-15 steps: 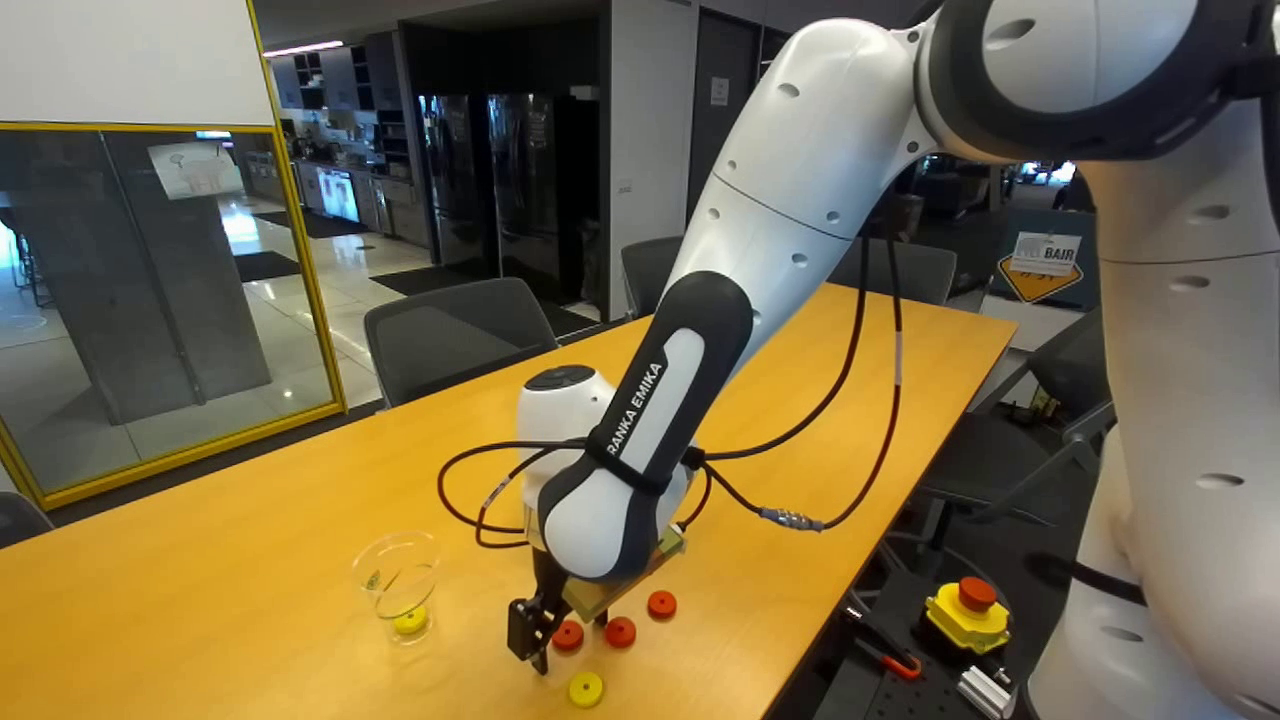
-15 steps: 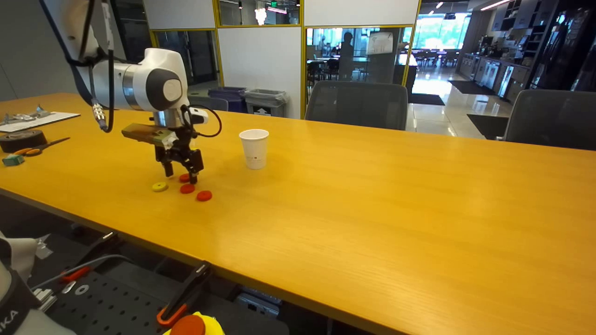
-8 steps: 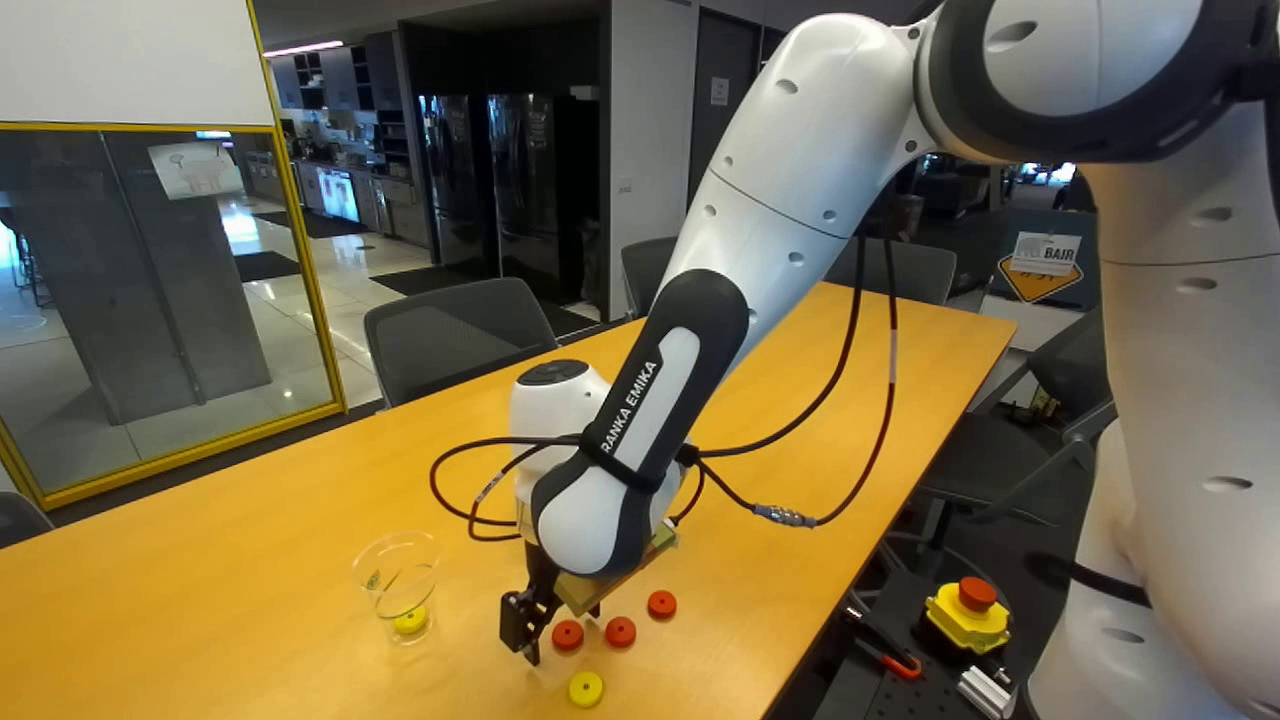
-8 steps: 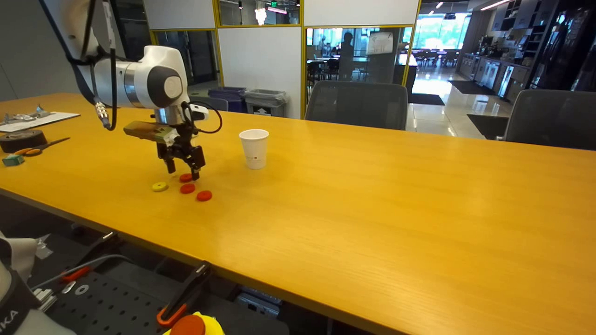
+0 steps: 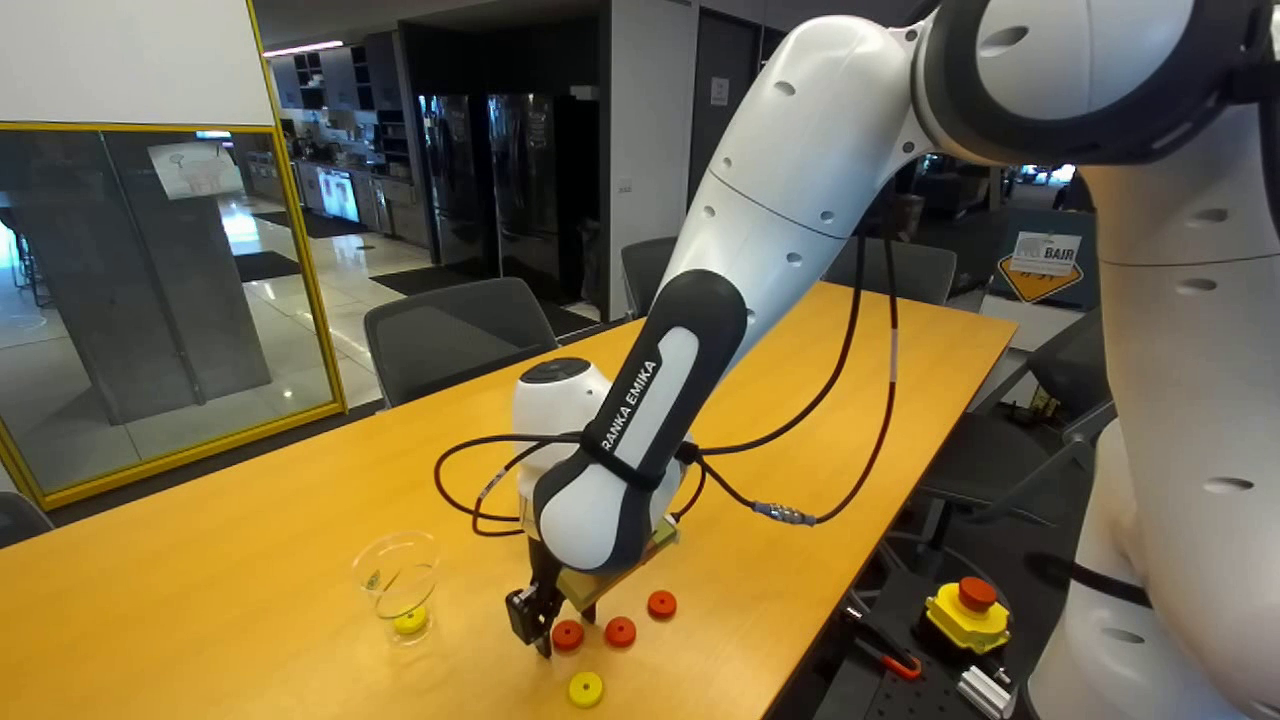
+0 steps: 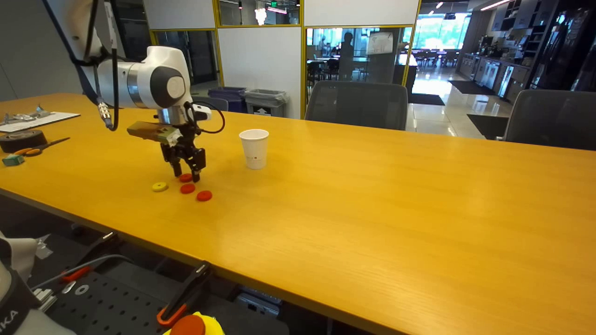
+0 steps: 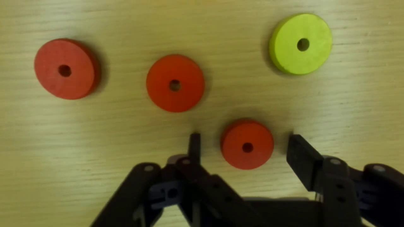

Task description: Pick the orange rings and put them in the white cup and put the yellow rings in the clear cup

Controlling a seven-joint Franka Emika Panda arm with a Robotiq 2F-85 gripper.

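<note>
In the wrist view my gripper (image 7: pixel 243 138) stands open and straddles an orange ring (image 7: pixel 247 160), with a gap on each side of it. Two further orange rings, a near one (image 7: pixel 175 69) and a far one (image 7: pixel 60 85), lie flat on the table. A yellow ring (image 7: pixel 290 58) lies off to the right. The white cup (image 6: pixel 255 151) stands upright beyond the gripper in an exterior view. Also upright is the clear cup (image 5: pixel 396 565), with a yellow ring (image 5: pixel 410 622) showing through its wall at the bottom.
Black tape (image 6: pixel 22 139), scissors (image 6: pixel 44 146), a small green block (image 6: pixel 13 160) and a clipboard (image 6: pixel 39 122) are at the table's far end. A yellow box with a red button (image 5: pixel 968 622) sits below the table edge, near the arm's base. Chairs (image 5: pixel 455 335) line the table.
The gripper shifted slightly sideways, still over the same orange ring. Its fingers have drawn closer together around that ring. Rings and cups have stayed put.
</note>
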